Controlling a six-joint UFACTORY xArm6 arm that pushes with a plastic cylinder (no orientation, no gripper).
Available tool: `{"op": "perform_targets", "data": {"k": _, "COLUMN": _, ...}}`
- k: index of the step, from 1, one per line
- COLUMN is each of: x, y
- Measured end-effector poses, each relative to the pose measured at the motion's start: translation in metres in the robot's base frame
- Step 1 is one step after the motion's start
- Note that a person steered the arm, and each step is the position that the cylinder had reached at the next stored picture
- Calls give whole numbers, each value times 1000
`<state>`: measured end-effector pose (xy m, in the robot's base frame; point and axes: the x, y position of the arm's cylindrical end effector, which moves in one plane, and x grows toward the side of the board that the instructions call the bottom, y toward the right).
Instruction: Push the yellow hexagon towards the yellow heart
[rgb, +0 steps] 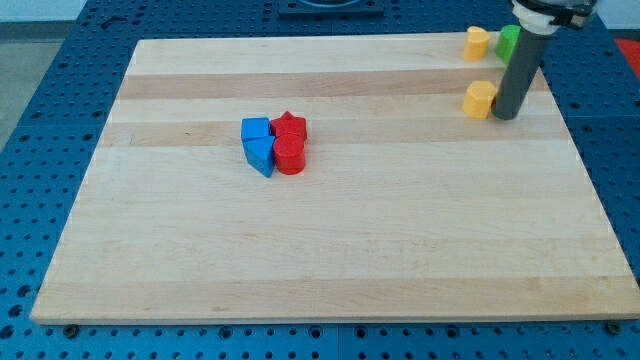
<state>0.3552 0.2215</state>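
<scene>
So my tip (507, 116) is just a bare rod end, no fingers on it to spread or pinch. It sits right beside the yellow hexagon (479, 100), on its right side in the view, touching or nearly so; I can't tell which. The yellow heart (476, 43) is near, straight toward the view's top, with a green block (508, 41) just right of it, partly hidden by the rod.

Looks like the lining-up step to me. The next move probably calls for swinging round under the hexagon and shoving upward, since pushing from here would send it left.

No containers anywhere, just the wooden board (330, 250). A cluster of a blue cube (255, 129), another blue block (261, 154), a red star (290, 125) and a red cylinder (290, 156) sits well apart, left of centre.
</scene>
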Motion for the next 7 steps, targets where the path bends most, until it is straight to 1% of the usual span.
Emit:
{"op": "perform_targets", "data": {"k": 1, "x": -18, "y": 0}}
{"op": "perform_targets", "data": {"k": 2, "x": -8, "y": -2}}
{"op": "perform_targets", "data": {"k": 3, "x": 39, "y": -23}}
{"op": "perform_targets", "data": {"k": 4, "x": 53, "y": -43}}
{"op": "perform_targets", "data": {"k": 7, "x": -25, "y": -37}}
